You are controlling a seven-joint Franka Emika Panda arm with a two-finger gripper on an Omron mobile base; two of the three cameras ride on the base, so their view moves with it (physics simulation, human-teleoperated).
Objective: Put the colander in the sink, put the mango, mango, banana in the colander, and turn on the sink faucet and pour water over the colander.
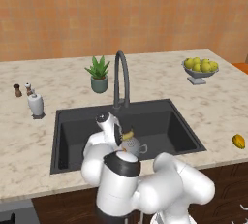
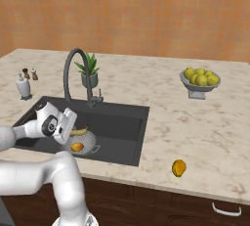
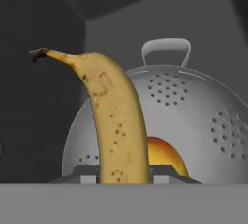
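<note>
The silver colander stands in the dark sink, near its front wall. One orange mango lies inside it. My gripper hangs just above the colander, shut on the spotted yellow banana, which sticks out over the bowl. A second mango lies on the counter to the right of the sink. The gooseneck faucet arches behind the basin; no water shows.
A grey footed bowl of yellow-green fruit stands at the back right. A potted plant sits beside the faucet. A white dispenser and small shakers stand left of the sink.
</note>
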